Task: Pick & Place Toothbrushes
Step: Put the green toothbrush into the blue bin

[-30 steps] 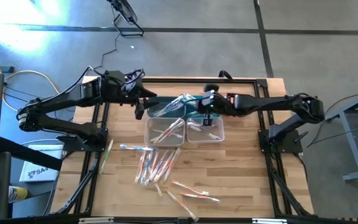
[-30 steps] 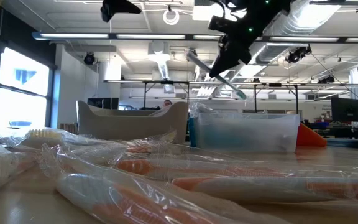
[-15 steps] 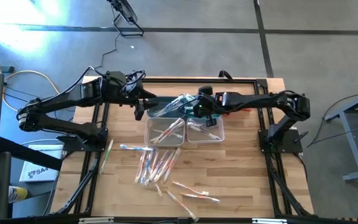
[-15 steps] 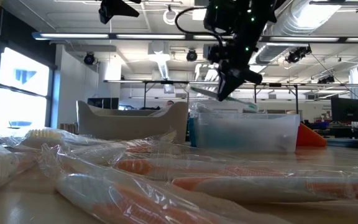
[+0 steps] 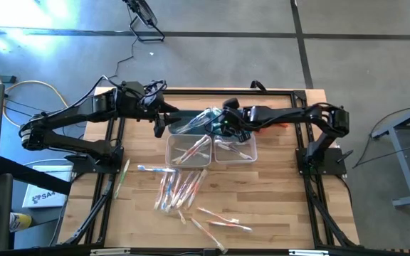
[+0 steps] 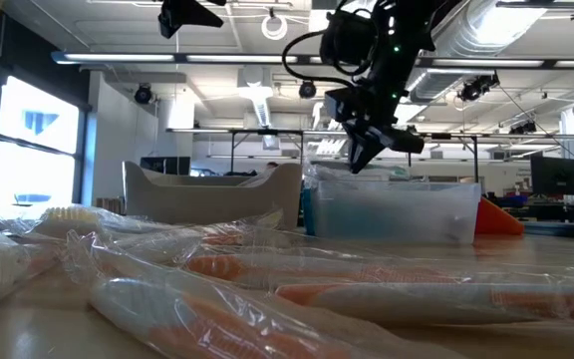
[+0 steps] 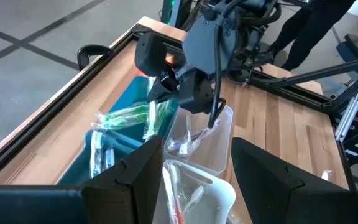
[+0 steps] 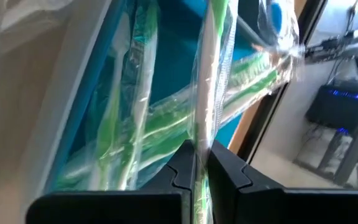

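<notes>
Green-handled and wrapped in clear film, the toothbrush (image 8: pixel 205 74) is pinched near its middle between the closed fingers of the right hand (image 5: pixel 225 125), directly over the blue bin (image 7: pixel 114 146) at the far side of the desk (image 5: pixel 276 199). A second ago that hand was a little further right and higher; it has since shifted slightly left and dropped lower, so the brush now hangs over the green brushes (image 8: pixel 129 124) already lying in the blue bin. Judging by this, the carry is done and release is what remains.

The brush's long axis runs out from the fingertips, roughly in line with the hand's reach and crossing the brushes below at an angle; which end is the head I cannot tell.

Just near of the blue bin sit two clear bins (image 5: pixel 189 149) holding other brushes, and a loose heap of toothbrushes (image 5: pixel 180 188) lies nearer still. The left hand (image 5: pixel 164 121) waits open, left of the bins.
</notes>
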